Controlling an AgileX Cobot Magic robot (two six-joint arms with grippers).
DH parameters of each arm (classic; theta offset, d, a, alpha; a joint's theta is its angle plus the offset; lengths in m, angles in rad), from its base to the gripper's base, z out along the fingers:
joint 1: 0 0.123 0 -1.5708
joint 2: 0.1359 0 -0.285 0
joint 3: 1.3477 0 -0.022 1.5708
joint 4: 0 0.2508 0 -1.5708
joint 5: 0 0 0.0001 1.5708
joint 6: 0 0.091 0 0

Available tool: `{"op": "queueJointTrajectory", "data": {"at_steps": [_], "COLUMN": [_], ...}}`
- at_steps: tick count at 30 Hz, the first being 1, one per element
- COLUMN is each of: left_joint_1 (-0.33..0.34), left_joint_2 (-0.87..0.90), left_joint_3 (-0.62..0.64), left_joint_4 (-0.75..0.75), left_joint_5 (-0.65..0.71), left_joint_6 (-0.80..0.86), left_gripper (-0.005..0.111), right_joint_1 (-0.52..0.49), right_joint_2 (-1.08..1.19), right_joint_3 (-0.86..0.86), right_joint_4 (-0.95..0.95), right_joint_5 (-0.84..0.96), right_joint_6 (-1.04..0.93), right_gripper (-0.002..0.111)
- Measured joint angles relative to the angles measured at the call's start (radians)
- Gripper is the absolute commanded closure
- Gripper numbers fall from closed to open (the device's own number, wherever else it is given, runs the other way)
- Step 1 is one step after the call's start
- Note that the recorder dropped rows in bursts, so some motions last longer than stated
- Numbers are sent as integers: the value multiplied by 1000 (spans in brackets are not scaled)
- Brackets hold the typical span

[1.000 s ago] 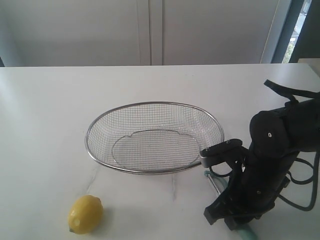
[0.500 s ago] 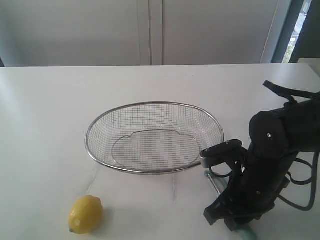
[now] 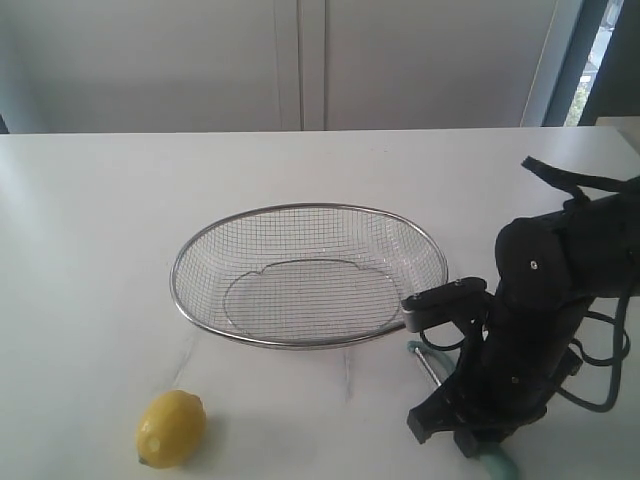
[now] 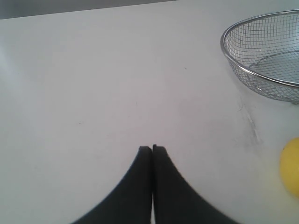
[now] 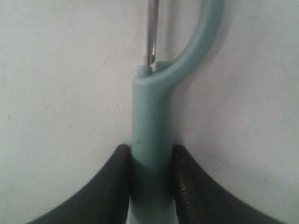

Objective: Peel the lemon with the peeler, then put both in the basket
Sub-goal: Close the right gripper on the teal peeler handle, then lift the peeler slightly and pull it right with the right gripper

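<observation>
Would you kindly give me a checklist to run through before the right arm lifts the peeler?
1. Grip: right pincer shut on the peeler handle, a finger pressing each side: ok.
2. Clearance: peeler head apart from the basket rim: cannot tell, they lie close.
3. Fruit: lemon whole, on the table outside the basket: ok.
4. Other arm: left pincer open for the lemon: not ok, shut and empty.
5. Basket holds nothing: ok.

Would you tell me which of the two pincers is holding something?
The right pincer: it grips the peeler by its handle, while the left pincer is shut on nothing.
</observation>
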Motion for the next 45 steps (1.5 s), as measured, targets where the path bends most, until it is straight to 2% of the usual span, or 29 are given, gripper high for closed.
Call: {"op": "queueJointTrajectory", "data": {"at_steps": [1,8,17,45], "left_joint_1": [0,0,0,0], "left_joint_2": [0,0,0,0], "left_joint_3": [0,0,0,0], "left_joint_4": [0,0,0,0], "left_joint_5": [0,0,0,0], "left_joint_6": [0,0,0,0], "left_gripper": [107,107,107,107], "right_joint_1": [0,0,0,0], "right_joint_2": [0,-27,-138,-384], "right_joint_3": [-1,3,13,14], "right_joint_4": [-1,2,-27,-59], "right_joint_5": [3,22,153,273], "right_joint_6": [2,2,4,23], "right_gripper": [108,108,108,108]}}
